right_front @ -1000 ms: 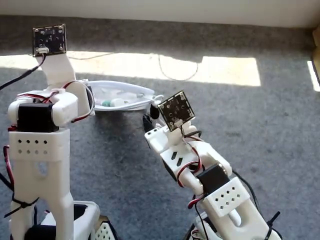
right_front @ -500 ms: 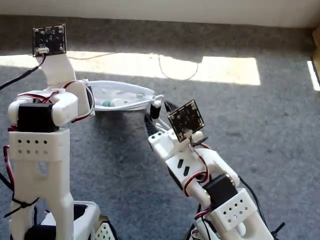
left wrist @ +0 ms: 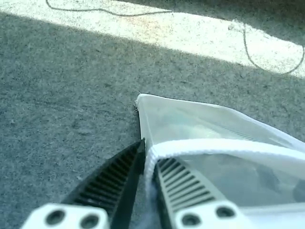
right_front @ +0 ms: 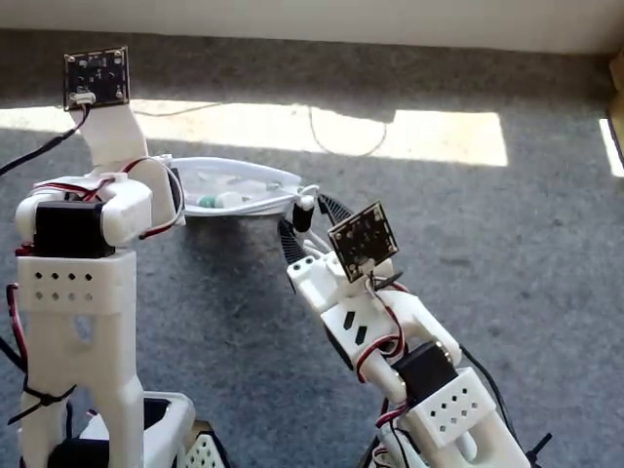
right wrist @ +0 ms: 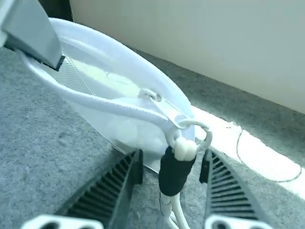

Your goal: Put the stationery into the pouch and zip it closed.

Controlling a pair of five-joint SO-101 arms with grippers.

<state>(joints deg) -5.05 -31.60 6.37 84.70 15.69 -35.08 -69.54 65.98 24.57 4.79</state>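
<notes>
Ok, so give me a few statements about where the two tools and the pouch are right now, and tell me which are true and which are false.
1. The left tool is shut on the rim of the pouch. True.
2. The right tool is clamped on the zip pull. False: it is open, and the pull hangs between its fingers with a gap on each side.
3. The pouch is held above grey carpet. True.
4. The pouch is dark and opaque. False: it is white and see-through, with items showing inside.
</notes>
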